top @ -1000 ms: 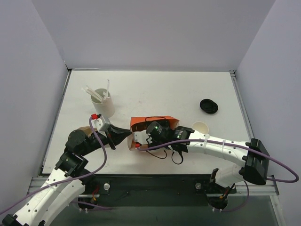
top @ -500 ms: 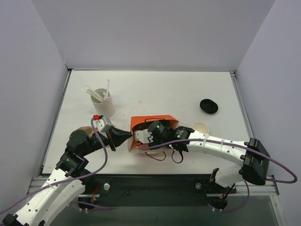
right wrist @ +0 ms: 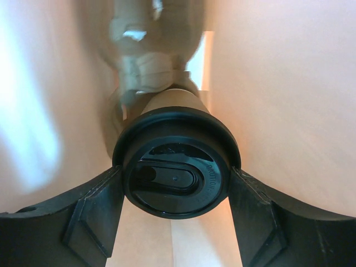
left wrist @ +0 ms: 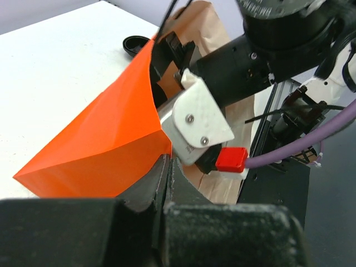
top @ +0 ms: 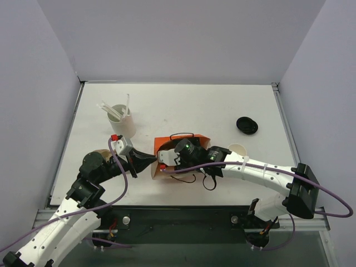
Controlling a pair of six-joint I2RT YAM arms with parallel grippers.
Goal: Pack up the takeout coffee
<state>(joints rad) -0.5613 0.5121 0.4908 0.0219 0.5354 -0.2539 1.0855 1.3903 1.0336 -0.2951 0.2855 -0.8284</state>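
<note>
White cup of stirrers (top: 121, 123) at left of white tabletop (top: 183, 105), lidless tan cup (top: 237, 150), loose black lid (top: 247, 124) at right

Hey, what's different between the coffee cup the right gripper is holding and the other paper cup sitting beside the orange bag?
The takeout coffee wears a black lid; the lidless cup is open-topped. The takeout coffee is clamped between the fingers of the right gripper inside the orange bag; the lidless cup stands free on the table, to the right of that bag. Both are small tan paper cups.
</note>
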